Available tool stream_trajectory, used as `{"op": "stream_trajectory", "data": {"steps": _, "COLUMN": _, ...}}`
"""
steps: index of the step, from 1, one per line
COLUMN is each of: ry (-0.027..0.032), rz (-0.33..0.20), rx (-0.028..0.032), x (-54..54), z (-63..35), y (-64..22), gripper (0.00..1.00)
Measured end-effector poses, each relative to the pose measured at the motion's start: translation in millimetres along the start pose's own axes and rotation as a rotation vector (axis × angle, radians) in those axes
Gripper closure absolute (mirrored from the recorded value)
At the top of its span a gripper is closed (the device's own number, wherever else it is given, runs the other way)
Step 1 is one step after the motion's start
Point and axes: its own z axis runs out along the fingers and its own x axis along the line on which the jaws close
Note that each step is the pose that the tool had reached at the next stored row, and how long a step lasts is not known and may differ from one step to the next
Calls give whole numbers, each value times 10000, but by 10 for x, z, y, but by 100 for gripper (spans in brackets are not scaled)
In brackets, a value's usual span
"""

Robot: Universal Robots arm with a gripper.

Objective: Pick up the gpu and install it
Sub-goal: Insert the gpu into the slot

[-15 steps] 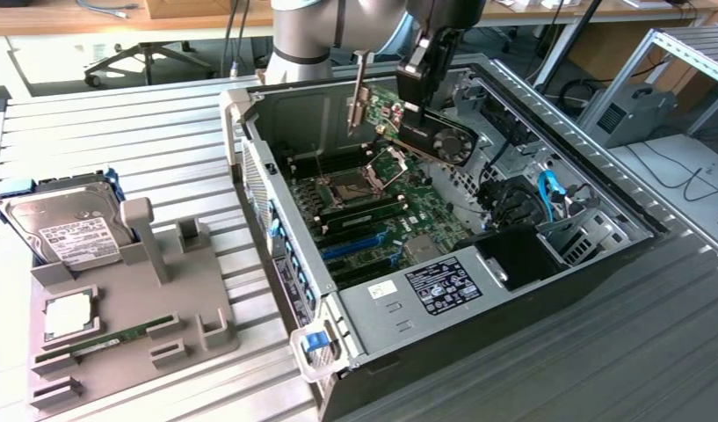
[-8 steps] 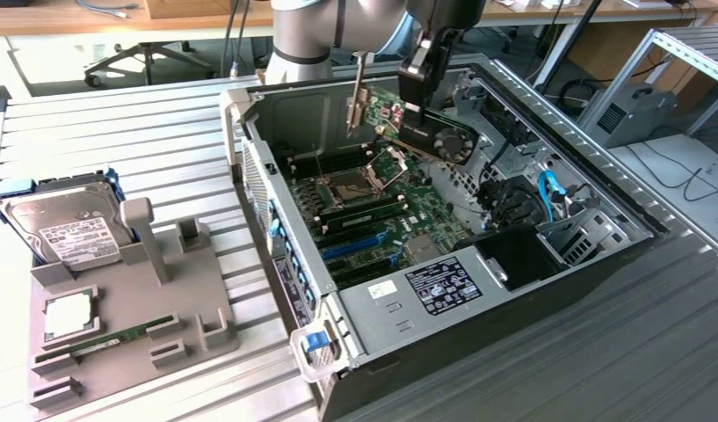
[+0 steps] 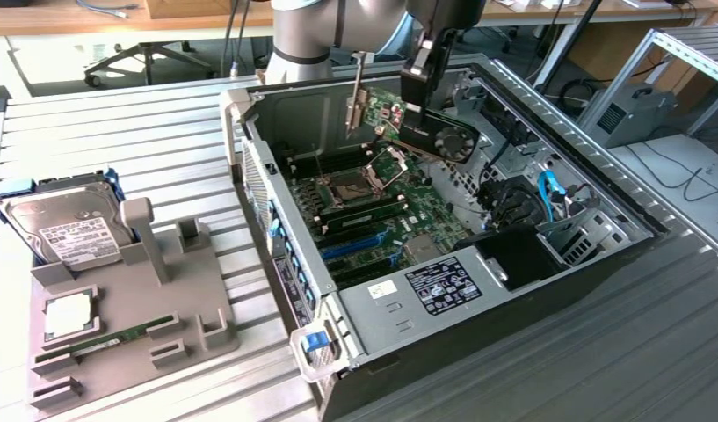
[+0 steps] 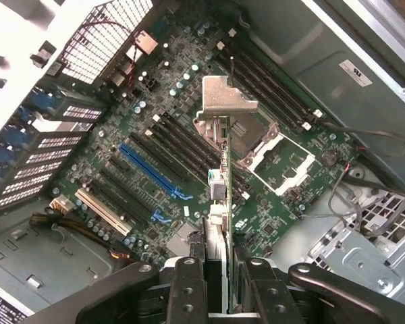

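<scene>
while the claw [image 4: 223, 273] grips it, the gpu [image 4: 221, 177] hangs in the air above the open computer case [image 3: 382, 303], clear of the motherboard [image 4: 142, 135] and seated in no slot. in the wrist view the card is seen edge-on as a thin vertical line. its bent silver bracket [image 4: 224, 101] is at the far end, and small green and white connector parts sit along the edge. the two black fingers [image 4: 189, 287] are closed against its opposite faces, one on each side.

in the exterior view the claw [image 3: 417, 104] holds the gpu [image 3: 388, 112] tilted over the rear part of the case. this view shows a green circuit-board face and a narrow silver bracket strip [image 3: 356, 88] along the end toward the exterior view's left. a black cooler with a round fan [image 3: 453, 143] is at the lower end, toward the exterior view's right.

beneath the card lie the cpu socket [image 4: 273, 145] with its metal frame, the rows of dark memory slots, and a long blue expansion slot [image 4: 152, 172].

well apart from the case, at the exterior view's left, a grey fixture [image 3: 159, 299] stands on the slatted metal surface [image 3: 124, 149]. it holds a silver hard drive [image 3: 63, 230] with a white label and a narrow green memory stick [image 3: 106, 338].
</scene>
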Motion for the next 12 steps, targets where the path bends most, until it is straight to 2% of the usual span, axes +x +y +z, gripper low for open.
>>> {"op": "stream_trajectory", "data": {"steps": 12, "ry": -35, "rz": -608, "rx": 3, "x": 0, "z": 2, "y": 0, "gripper": 73}}
